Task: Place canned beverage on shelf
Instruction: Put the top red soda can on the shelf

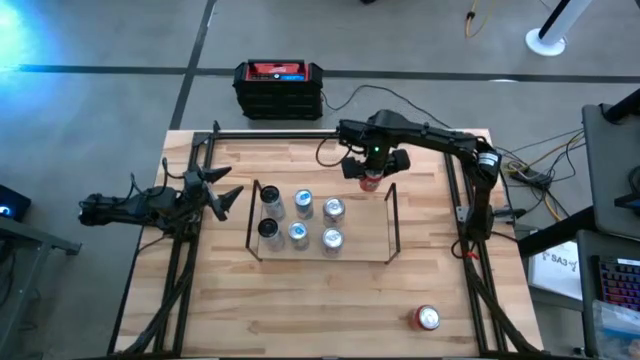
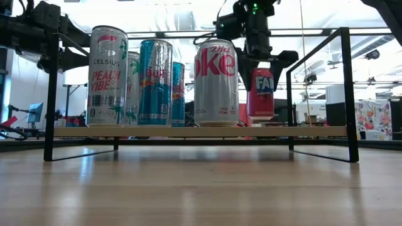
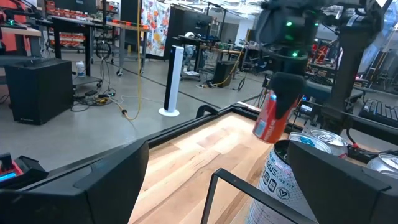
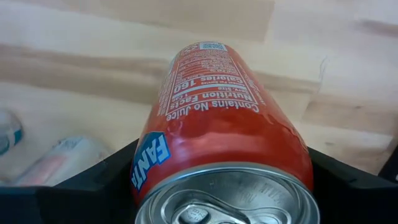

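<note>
Six cans on shelf [image 1: 390,225]; right gripper [image 1: 371,172] clamps red Fanta can [image 2: 260,94] above back edge, unplaced. Left gripper [image 1: 222,193] open, idle.

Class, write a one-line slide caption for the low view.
Right tool holds a red Fanta can above the far end of the shelf, beside six standing cans.

A robotics lab or workshop: around the wooden table [image 1: 300,290] lies bare concrete floor with trailing cables [image 1: 545,165]; beyond it stand equipment-laden workbenches [image 3: 74,25], a black cabinet [image 3: 34,87] and a white tower fan [image 3: 173,81]
</note>
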You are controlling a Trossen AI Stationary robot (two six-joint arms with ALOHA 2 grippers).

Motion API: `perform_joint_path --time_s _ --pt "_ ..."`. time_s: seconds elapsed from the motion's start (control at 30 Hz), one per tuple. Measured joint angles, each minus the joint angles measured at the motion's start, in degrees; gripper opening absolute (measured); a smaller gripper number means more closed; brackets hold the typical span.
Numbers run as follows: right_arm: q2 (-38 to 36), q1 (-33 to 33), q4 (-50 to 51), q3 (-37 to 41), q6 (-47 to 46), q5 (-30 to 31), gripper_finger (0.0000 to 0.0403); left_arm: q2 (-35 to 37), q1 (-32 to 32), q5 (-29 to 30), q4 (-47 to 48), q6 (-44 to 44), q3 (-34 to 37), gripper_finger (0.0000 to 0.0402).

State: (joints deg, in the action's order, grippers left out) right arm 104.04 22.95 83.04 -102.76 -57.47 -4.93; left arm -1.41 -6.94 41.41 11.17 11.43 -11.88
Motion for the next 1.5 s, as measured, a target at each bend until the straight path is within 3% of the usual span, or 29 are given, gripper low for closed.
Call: perform_joint_path --time_s 0.7,1.5 --pt "-0.1 -12.1 3.5 -0.7 -9.9 -1.5 0.0287 0.0 0.0 0.0 0.0 0.0 0.0 0.0368" --pt "-0.1 -15.2 -1.4 3.0 -14.5 -3.0 0.0291 0.0 0.0 0.0 0.0 0.0 0.0 0.0368"
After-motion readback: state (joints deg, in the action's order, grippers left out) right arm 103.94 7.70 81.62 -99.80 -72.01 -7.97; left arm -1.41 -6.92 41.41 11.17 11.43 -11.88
